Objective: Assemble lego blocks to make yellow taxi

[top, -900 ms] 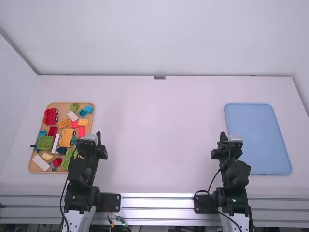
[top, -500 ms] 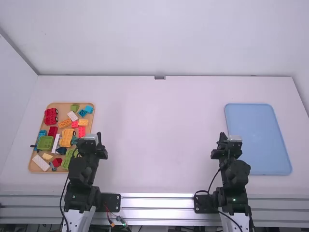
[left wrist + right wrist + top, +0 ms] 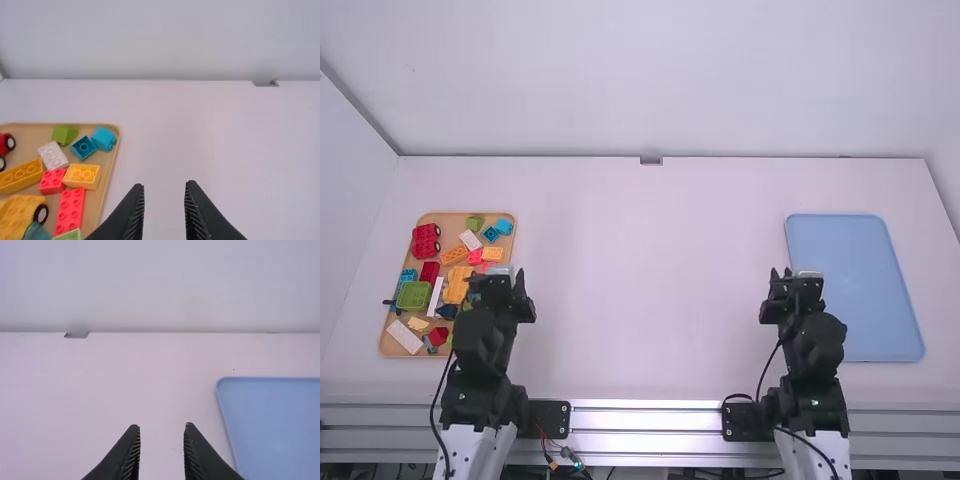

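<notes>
I've got my left end effector [image 3: 500,281] and right end effector [image 3: 795,282], fingers apart on each. High view: yellow wheeled car body [image 3: 458,287] on the tan tray [image 3: 445,218]. Left wrist view resolves studs on two yellow bricks [image 3: 82,175]. Wide tabletop [image 3: 640,280] between that tray's rim and one blue tray's edge [image 3: 855,290].

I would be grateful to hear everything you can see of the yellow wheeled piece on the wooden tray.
The yellow wheeled piece is an orange-tinged yellow, apparently plastic, with studs facing up and a black wheel on the side towards a studded red brick. It sits on the wooden tray beside a long white bar. A teal piece lies close by; contact I cannot tell.
</notes>
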`<state>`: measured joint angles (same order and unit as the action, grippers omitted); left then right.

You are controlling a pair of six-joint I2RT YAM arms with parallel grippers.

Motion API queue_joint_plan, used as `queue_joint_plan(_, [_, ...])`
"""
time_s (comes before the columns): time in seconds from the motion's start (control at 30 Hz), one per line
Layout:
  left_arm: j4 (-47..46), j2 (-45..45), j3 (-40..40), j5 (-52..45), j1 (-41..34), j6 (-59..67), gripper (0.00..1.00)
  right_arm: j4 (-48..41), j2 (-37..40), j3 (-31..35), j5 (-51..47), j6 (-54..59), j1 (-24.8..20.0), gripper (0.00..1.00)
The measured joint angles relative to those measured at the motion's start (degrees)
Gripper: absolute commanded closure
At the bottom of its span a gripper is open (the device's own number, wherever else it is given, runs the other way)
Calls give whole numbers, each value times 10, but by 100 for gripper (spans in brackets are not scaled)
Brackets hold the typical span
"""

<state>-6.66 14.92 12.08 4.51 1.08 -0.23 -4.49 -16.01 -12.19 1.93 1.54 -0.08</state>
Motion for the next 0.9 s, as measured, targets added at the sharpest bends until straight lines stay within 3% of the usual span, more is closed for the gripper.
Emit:
queue_joint_plan(0.33, [-58,114,100,29,45,0,53,-33,-120,-101,17,4,-1,53])
queue_joint_plan(0.67, [-128,270,217,16,164,16,33,-57,-259,-218,35,10,0,33])
queue_joint_plan(0.9, [-204,397,299,1,261,39,20,-62,-346,-292,46,25,24,20])
